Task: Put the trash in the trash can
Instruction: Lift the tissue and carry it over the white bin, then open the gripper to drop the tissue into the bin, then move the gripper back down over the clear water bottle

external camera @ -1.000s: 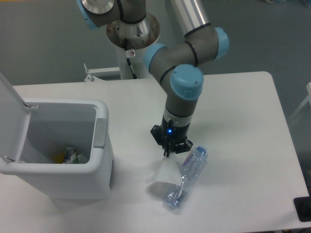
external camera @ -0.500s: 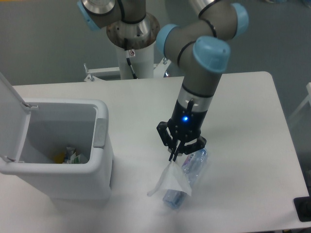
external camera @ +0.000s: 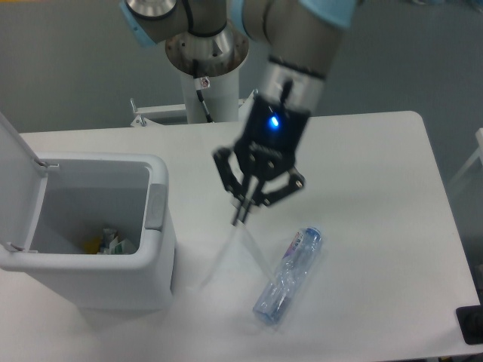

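Observation:
My gripper hangs above the table, right of the trash can, shut on the top corner of the thin whitish translucent wrapper. The sheet dangles below the fingertips, clear of the tabletop. The clear blue-tinted bottle lies on its side on the table, to the lower right of the gripper and apart from it. The white trash can stands at the left with its lid swung open; some scraps lie at its bottom.
The robot's base column rises behind the table's far edge. A dark object sits at the table's front right corner. The table's right edge runs close to the frame's right side.
The gripper has risen and moved left toward the trash can, lifting the wrapper off the bottle. The bottle stays on the table, now uncovered.

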`<state>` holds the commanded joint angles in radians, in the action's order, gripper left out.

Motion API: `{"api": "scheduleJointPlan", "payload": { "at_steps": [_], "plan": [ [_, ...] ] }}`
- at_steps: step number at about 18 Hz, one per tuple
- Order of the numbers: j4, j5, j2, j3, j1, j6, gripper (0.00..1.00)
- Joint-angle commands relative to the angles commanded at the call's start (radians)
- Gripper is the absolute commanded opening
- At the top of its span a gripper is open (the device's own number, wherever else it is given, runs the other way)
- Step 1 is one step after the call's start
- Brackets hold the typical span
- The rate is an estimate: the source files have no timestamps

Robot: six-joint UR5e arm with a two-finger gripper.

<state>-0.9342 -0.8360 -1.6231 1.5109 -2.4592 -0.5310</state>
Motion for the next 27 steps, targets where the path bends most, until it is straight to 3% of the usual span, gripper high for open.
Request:
{"api": "scheduleJointPlan", "payload": {
  "at_steps": [7, 8, 9, 11, 12, 18, 21, 24, 27],
  "plan": [
    [0.006, -0.011, 0.037, 0.101, 0.141, 0.023, 0.01],
    [0.011, -0.011, 0.039, 0.118, 0.153, 0.019, 0.06],
    [0.014, -0.011, 0.045, 0.135, 0.158, 0.014, 0.21],
    [0.02, -0.009, 0.045, 0.146, 0.16, 0.013, 0.8],
    [0.021, -0.009, 0.043, 0.144, 0.16, 0.013, 1.0],
    [0.021, -0.011, 0.037, 0.137, 0.154, 0.011, 1.0],
    [0.064, -0.014, 0.025, 0.127, 0.082, 0.014, 1.0],
    [0.083, -0.038, -0.013, 0.118, 0.005, 0.013, 1.0],
    [0.087, -0.04, -0.101, 0.068, -0.052, -0.007, 1.0]
  ]
}}
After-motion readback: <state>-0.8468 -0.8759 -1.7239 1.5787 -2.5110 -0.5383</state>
